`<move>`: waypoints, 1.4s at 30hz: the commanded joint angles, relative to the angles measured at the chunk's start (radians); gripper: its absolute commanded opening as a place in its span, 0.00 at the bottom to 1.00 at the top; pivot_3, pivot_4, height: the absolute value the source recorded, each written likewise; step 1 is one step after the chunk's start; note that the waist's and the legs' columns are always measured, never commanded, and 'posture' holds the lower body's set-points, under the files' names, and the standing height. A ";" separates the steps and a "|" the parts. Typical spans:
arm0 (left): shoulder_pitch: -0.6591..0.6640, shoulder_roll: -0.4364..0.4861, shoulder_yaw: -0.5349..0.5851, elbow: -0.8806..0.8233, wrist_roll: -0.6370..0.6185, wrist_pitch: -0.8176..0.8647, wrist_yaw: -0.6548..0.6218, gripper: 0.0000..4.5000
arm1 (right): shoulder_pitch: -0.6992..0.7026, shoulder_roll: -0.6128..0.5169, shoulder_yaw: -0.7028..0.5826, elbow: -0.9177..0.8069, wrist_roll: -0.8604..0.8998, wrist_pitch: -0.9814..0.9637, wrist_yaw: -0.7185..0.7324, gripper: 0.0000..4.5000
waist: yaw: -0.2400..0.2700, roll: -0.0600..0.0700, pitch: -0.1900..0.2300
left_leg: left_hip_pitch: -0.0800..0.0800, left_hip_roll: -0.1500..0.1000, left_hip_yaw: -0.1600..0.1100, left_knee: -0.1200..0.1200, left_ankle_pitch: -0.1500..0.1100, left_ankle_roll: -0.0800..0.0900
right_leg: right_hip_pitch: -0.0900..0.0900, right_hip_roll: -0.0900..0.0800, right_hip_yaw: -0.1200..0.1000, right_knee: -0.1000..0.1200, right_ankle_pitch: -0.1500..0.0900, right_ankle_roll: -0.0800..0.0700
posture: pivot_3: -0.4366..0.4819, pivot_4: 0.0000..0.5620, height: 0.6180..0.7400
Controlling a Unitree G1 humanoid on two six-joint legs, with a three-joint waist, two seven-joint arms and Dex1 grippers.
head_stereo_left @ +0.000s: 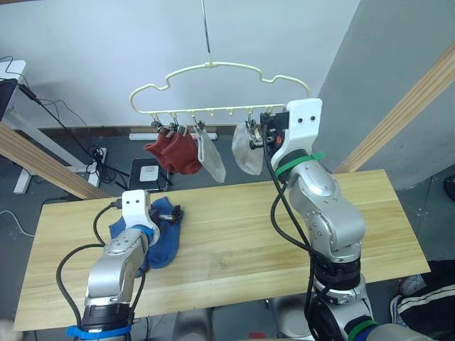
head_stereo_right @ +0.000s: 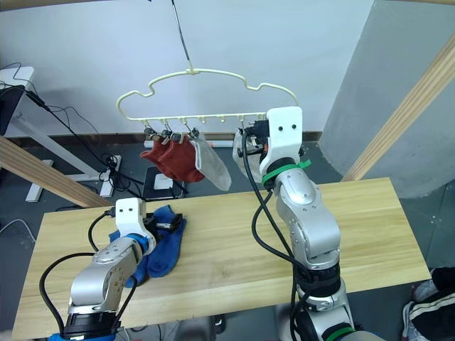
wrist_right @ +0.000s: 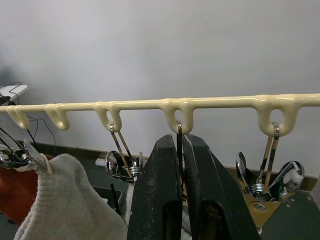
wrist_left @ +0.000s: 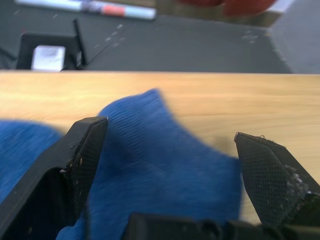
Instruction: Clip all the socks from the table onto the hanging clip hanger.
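Note:
The pale-yellow clip hanger (head_stereo_left: pixel 213 65) hangs above the table's far edge. Two rust red socks (head_stereo_left: pixel 174 150) and two light grey socks (head_stereo_left: pixel 211 158) hang from its silver clips. My right gripper (wrist_right: pixel 179 142) is raised to the hanger's right part and is shut on one clip (wrist_right: pixel 178 129), beside the second grey sock (head_stereo_left: pixel 245 153). Two blue socks (head_stereo_left: pixel 162 241) lie on the left of the wooden table (head_stereo_left: pixel 284 220). My left gripper (wrist_left: pixel 169 132) is low over them, open, its fingers (wrist_left: pixel 85 145) straddling the top blue sock (wrist_left: pixel 160 170).
Pale wooden poles slant down at the left (head_stereo_left: pixel 43 163) and right (head_stereo_left: pixel 398 114) of the table. Behind the table, cables, a power strip (head_stereo_left: pixel 96 167) and a black stand (head_stereo_left: pixel 149 174) lie on the floor. Empty clips (wrist_right: pixel 270 175) hang beside the held one.

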 commanded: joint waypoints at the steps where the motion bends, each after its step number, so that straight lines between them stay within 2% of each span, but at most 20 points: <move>1: -0.009 -0.016 0.023 0.000 -0.004 0.047 0.026 1.00 | -0.015 0.003 0.012 -0.029 0.006 -0.007 0.003 0.00 | 0.000 0.000 0.000 | 0.000 0.000 0.000 0.000 0.000 0.000 | 0.000 0.000 0.000 0.000 0.000 0.000 | 0.23 0.50 1.00; 4: -0.013 -0.016 0.013 0.007 -0.012 0.089 0.011 1.00 | -0.014 0.003 0.013 -0.030 0.005 -0.007 0.003 0.00 | 0.000 0.000 -0.004 | 0.000 0.000 0.000 0.000 0.000 0.000 | 0.000 0.000 0.000 0.000 0.000 0.000 | 0.23 0.50 1.00; 7: -0.015 -0.016 0.009 0.008 -0.010 0.120 0.007 0.88 | -0.016 0.001 0.012 -0.031 0.005 -0.007 0.004 0.00 | -0.001 -0.001 -0.009 | 0.000 0.000 0.000 0.000 0.000 0.000 | 0.000 0.000 0.000 0.000 0.000 0.000 | 0.23 0.50 1.00; 10: -0.013 -0.006 0.004 0.004 0.001 0.122 0.000 0.66 | -0.013 0.002 0.014 -0.033 0.005 -0.007 0.003 0.00 | -0.001 -0.001 -0.010 | 0.000 0.000 0.000 0.000 0.000 0.000 | 0.000 0.000 0.001 0.000 0.000 0.000 | 0.23 0.50 1.00; 14: -0.010 0.014 -0.013 0.001 0.019 0.106 -0.012 0.44 | -0.012 0.005 0.013 -0.034 0.006 -0.007 0.002 0.00 | -0.001 -0.001 -0.011 | 0.001 0.000 0.000 0.000 0.000 0.000 | 0.000 0.000 0.000 0.000 0.000 0.000 | 0.23 0.50 1.00; 17: -0.003 0.019 -0.020 -0.006 0.025 0.093 -0.021 0.32 | -0.013 0.007 0.012 -0.031 0.007 -0.009 0.002 0.00 | -0.001 -0.001 -0.011 | 0.000 0.000 0.000 0.000 0.000 0.000 | 0.000 0.000 0.000 0.000 0.000 0.000 | 0.23 0.50 1.00; 21: 0.031 0.047 -0.078 -0.057 0.025 0.006 -0.112 0.14 | -0.014 0.007 0.011 -0.033 0.007 -0.008 0.001 0.00 | -0.001 -0.001 -0.011 | 0.000 0.000 0.001 0.000 0.000 0.000 | 0.000 0.000 0.001 -0.001 0.000 0.000 | 0.23 0.50 1.00; 24: 0.037 0.085 -0.189 -0.123 0.038 -0.225 -0.285 0.04 | -0.013 0.005 0.009 -0.036 0.007 -0.004 0.001 0.00 | 0.002 -0.001 -0.011 | 0.000 0.001 0.001 -0.001 0.000 0.000 | 0.000 0.000 0.001 -0.001 0.000 0.000 | 0.23 0.50 1.00; 25: 0.033 0.101 -0.224 -0.134 0.045 -0.274 -0.330 0.02 | -0.014 0.004 0.008 -0.037 0.007 -0.004 0.001 0.00 | 0.004 -0.001 -0.011 | 0.000 0.001 0.000 -0.001 0.000 0.000 | 0.000 -0.001 0.001 -0.001 0.000 0.000 | 0.23 0.50 1.00; 28: -0.041 0.074 -0.295 -0.177 -0.030 -0.348 -0.473 0.01 | -0.017 0.001 0.005 -0.045 0.006 0.005 0.002 0.00 | 0.006 -0.001 -0.011 | 0.000 0.000 0.001 -0.001 0.000 0.000 | 0.000 -0.002 0.002 -0.001 0.001 0.000 | 0.22 0.51 1.00; 31: -0.092 0.059 -0.345 -0.187 -0.061 -0.356 -0.545 0.01 | -0.022 -0.001 0.003 -0.051 0.007 0.012 0.001 0.00 | 0.000 -0.001 -0.011 | 0.000 0.000 0.002 0.000 0.000 0.000 | 0.000 -0.001 0.002 -0.002 0.001 0.001 | 0.21 0.50 1.00; 36: -0.204 -0.030 -0.389 -0.091 -0.010 -0.409 -0.508 0.01 | -0.022 -0.003 0.003 -0.060 0.007 0.020 -0.001 0.00 | -0.006 -0.001 -0.011 | 0.000 -0.001 0.003 -0.001 0.000 0.000 | 0.000 0.001 0.002 -0.002 0.001 0.001 | 0.20 0.50 1.00; 42: -0.300 -0.115 -0.368 0.045 0.034 -0.477 -0.438 0.01 | -0.021 -0.003 0.002 -0.067 0.006 0.029 -0.003 0.00 | -0.007 -0.001 -0.011 | 0.000 -0.002 0.002 0.000 0.000 0.001 | 0.000 0.001 0.002 -0.002 0.001 0.001 | 0.19 0.50 1.00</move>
